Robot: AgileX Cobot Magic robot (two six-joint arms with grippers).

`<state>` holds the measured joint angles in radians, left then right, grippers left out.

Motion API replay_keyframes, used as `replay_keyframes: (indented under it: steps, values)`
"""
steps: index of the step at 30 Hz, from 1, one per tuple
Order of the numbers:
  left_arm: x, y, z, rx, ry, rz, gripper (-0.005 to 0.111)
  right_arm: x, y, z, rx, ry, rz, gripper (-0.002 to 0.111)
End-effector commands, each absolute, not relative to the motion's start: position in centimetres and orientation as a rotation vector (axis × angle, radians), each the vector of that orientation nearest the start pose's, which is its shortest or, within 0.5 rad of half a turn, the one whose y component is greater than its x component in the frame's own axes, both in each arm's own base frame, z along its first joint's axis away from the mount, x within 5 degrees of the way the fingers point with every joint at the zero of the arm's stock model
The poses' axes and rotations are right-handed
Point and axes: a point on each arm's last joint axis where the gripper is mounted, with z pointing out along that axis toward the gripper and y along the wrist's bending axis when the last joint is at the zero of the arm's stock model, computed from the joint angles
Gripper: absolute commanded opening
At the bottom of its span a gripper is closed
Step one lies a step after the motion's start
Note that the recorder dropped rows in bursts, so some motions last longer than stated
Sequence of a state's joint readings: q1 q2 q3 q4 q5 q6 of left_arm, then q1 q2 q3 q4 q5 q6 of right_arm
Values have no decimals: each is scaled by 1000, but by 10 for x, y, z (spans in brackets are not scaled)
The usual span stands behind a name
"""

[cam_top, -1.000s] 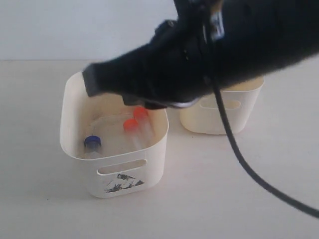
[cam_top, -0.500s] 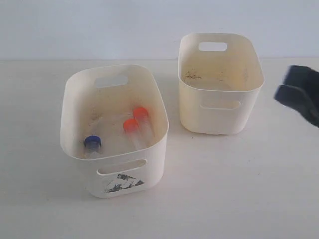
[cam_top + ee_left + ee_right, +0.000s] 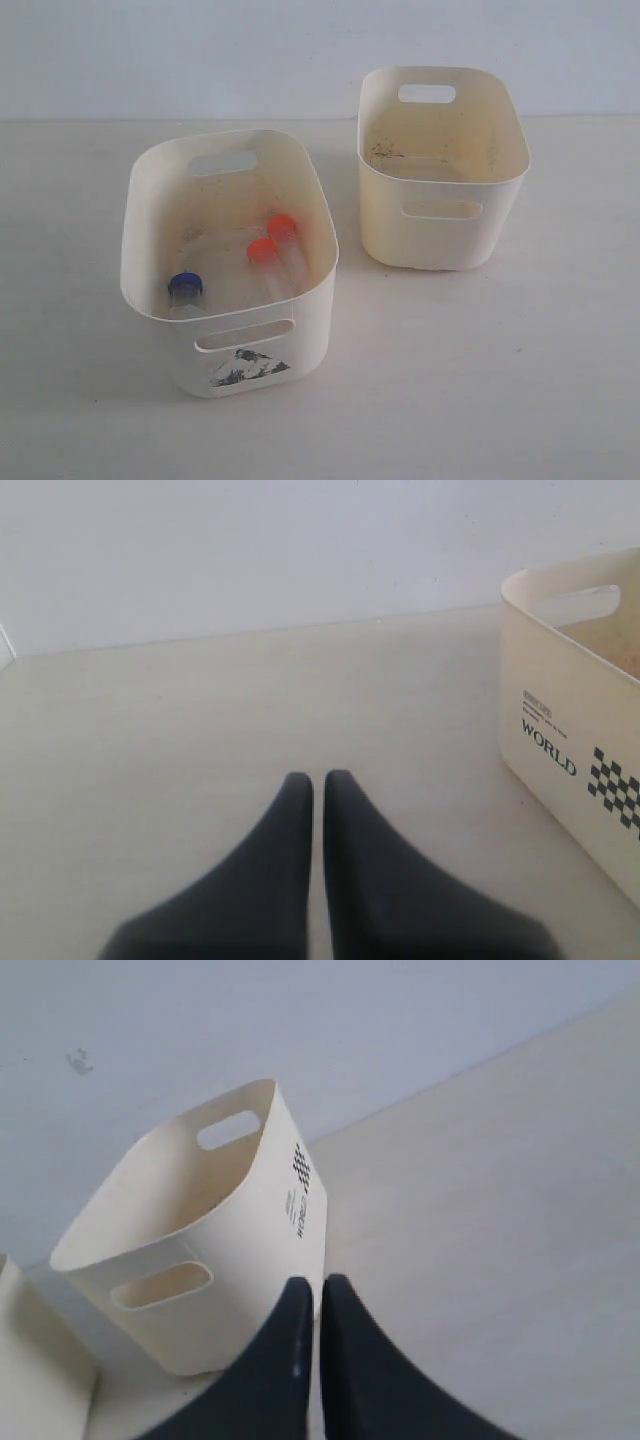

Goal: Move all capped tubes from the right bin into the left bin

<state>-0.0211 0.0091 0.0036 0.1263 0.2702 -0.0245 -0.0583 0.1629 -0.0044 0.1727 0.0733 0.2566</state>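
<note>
All three capped tubes (image 3: 265, 252) lie inside the left bin (image 3: 180, 355); the right bin (image 3: 440, 240), beside it, holds only specks (image 3: 385, 152). My left gripper (image 3: 317, 780) and right gripper (image 3: 318, 1285) are both closed, empty. I judge the task finished.

Camera layout, high and low.
Exterior looked down into the large off-white plastic bin (image 3: 180, 365) and small cream plastic bin (image 3: 440, 240); wrist cameras, low, each faced one.
</note>
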Motion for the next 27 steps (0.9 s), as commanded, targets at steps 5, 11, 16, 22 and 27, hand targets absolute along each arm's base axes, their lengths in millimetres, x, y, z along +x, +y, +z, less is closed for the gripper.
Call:
replay_keyframes:
  steps: [5,11,16,22,27]
  values:
    - [56,2,189,62,1749,66,4,55,0,188,175,1751,107,2]
    - [56,2,189,62,1752,66,4,54,1,179,197,1855,133,2]
    - [56,2,189,62,1752,66,4,54,1,179,199,1855,134,2]
    - [56,2,189,62,1752,66,4,54,1,179,199,1855,134,2]
    - [56,2,189,62,1752,66,4,54,1,179,199,1855,134,2]
